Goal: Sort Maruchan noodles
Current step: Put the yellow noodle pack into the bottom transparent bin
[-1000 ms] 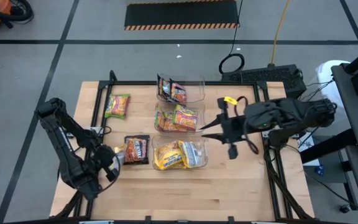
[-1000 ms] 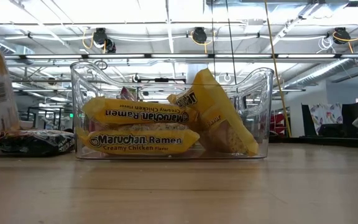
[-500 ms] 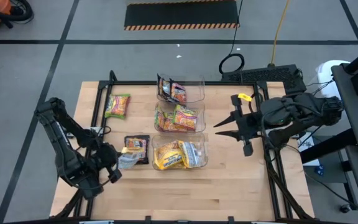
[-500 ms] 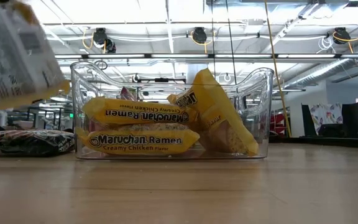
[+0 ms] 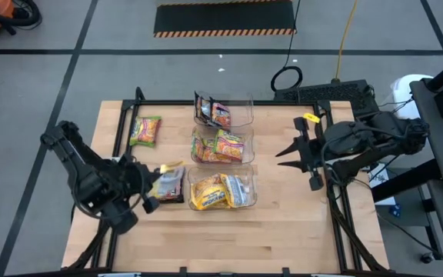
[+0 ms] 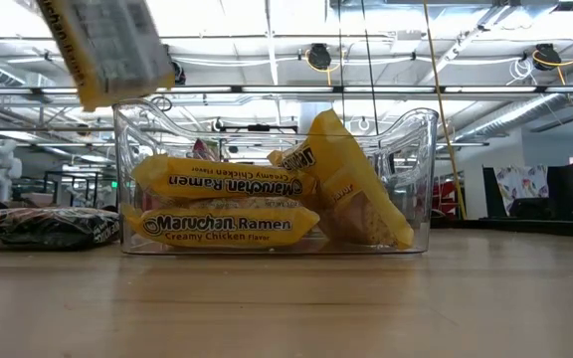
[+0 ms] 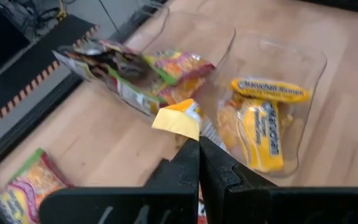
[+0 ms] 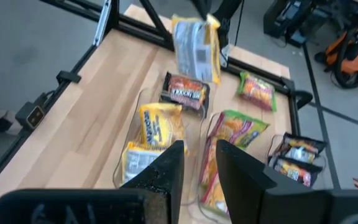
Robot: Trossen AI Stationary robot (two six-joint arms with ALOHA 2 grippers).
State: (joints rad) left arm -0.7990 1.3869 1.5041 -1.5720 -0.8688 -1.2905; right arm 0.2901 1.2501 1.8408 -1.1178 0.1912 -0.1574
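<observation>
Left gripper (image 7: 199,146) jaws clenched on a corner of a yellow packet (image 8: 196,46), which now hangs in the air. A second ago that packet was already partly up at the left edge of the low view beside the dark packet (image 5: 171,185); half a second ago it was higher; now it is high (image 6: 107,45), above the rim of the near bin (image 6: 421,169). In the high view the left arm has swung in toward the bins, its gripper (image 5: 154,185) just left of the dark packet, which lies where it was on the worktop (image 5: 298,231).

Right gripper (image 5: 287,151) jaws apart, holding nothing; it has pulled back from the bins toward the right worktop edge.

Unchanged: yellow packets (image 5: 218,191) in the near bin, green-yellow ones (image 5: 220,146) in the middle bin, dark ones (image 5: 214,111) in the far bin, one green-yellow packet (image 5: 145,131) loose at far left.
</observation>
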